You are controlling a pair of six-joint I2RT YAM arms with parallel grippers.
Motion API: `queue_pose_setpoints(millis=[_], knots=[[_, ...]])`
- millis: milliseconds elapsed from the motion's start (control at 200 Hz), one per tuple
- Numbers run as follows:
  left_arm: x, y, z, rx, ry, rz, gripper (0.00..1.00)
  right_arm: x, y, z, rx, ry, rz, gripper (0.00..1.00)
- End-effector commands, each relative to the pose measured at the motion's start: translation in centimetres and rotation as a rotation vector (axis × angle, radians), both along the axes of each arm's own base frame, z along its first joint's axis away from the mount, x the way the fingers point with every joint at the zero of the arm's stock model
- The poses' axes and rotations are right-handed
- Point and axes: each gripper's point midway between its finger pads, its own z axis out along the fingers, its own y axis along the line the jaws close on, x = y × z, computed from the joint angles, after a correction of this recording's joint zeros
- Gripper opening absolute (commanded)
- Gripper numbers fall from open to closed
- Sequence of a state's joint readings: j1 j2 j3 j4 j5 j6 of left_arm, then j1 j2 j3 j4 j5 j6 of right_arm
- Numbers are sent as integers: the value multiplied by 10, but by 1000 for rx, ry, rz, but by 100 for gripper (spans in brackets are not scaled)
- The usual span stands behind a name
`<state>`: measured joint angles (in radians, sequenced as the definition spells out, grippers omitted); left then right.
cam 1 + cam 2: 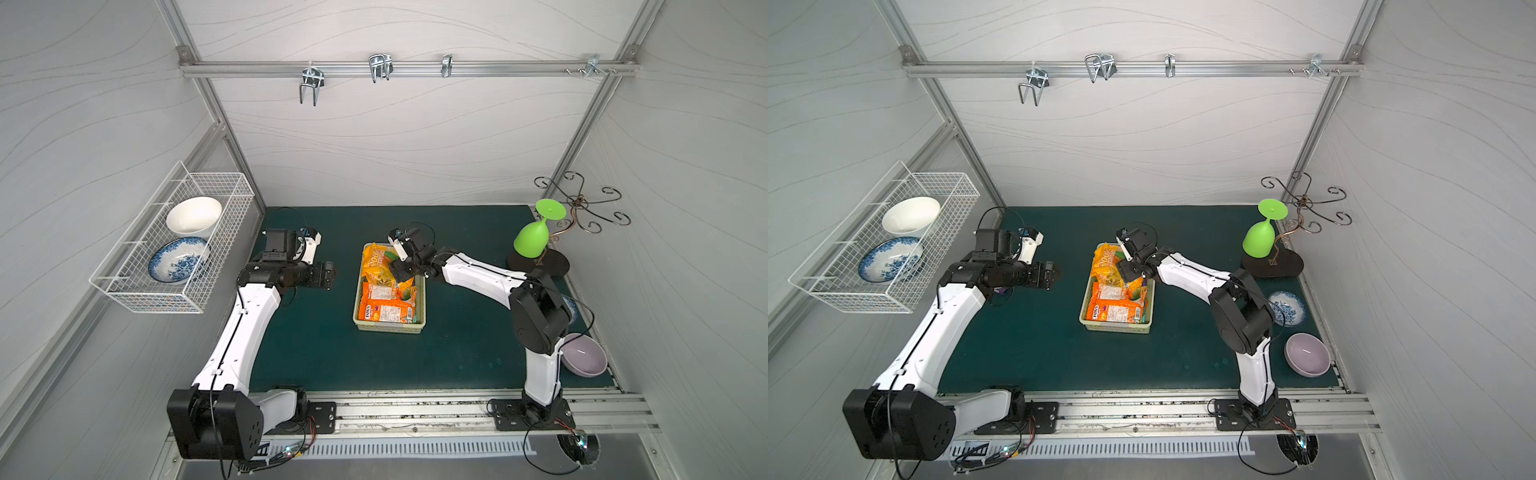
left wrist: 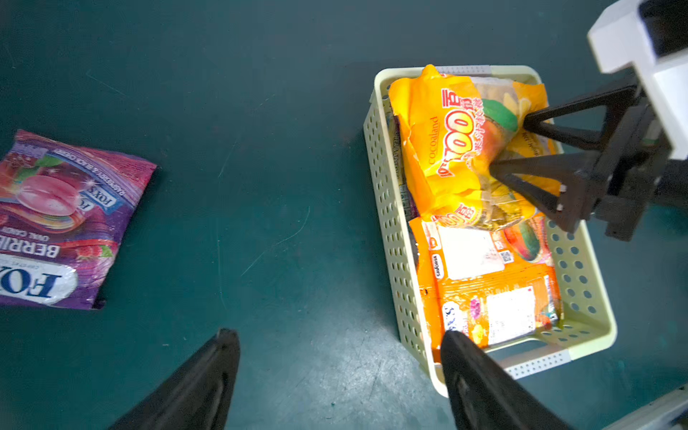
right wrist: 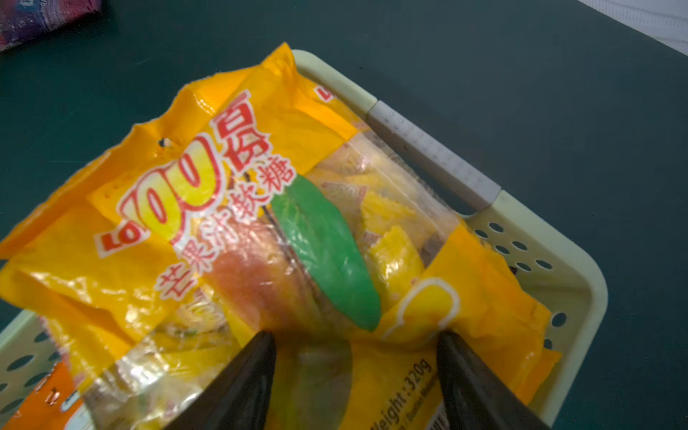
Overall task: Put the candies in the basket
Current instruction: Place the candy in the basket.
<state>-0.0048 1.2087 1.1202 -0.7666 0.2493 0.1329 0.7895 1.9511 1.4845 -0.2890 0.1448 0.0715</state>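
Leftmost, one purple candy bag lies flat on the green worktop, outside the basket and mostly hidden under the left arm in both top views. The left gripper hangs above bare worktop between that bag and the basket, its jaws spread wide with nothing between them. The purple bag sits off to one side of it, near but not beneath the fingers.

Further right, the pale yellow-green basket holds orange candy bags at its near end and a yellow mango candy bag on top at the far end. One corner of the yellow bag rides up over the far rim.

The right gripper is down on that yellow bag, jaws well apart, both tips pressed into the creased film with the bag's bulge between them. Whether they pinch a fold or merely rest on it cannot be told.

The step in hand looks like settling this yellow bag. To do it well, the bag should sit wholly within the walls before the jaws part fully. The gripper should then lift straight up, so the glossy film does not cling to a fingertip and drag the bag out. The purple bag would then fall to the left gripper.
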Motion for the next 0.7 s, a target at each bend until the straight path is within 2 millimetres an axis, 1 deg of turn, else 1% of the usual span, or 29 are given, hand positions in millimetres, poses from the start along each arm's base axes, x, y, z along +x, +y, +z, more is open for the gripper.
queue_pose_setpoints(millis=[0, 130, 215, 365, 430, 485, 620, 695], knots=[[11, 18, 10, 127, -42, 0, 87, -10, -6, 4, -6, 41, 22, 71], [15, 36, 8, 264, -27, -13, 87, -21, -12, 59, 54, -14, 49, 71], [18, 47, 2, 352, -20, -26, 86, -33, -20, 83, 69, -33, 73, 72], [20, 62, -15, 477, 34, -74, 86, -55, -49, 105, 70, -63, 61, 73], [22, 67, -24, 527, 60, -102, 85, -63, -66, 115, 74, -86, 42, 75], [24, 73, -31, 566, 81, -120, 85, -68, -80, 121, 81, -102, 28, 77], [31, 85, -45, 602, 133, -143, 81, -79, -112, 139, 84, -135, 4, 89], [35, 94, -52, 624, 148, -150, 80, -85, -131, 148, 70, -163, -13, 91]])
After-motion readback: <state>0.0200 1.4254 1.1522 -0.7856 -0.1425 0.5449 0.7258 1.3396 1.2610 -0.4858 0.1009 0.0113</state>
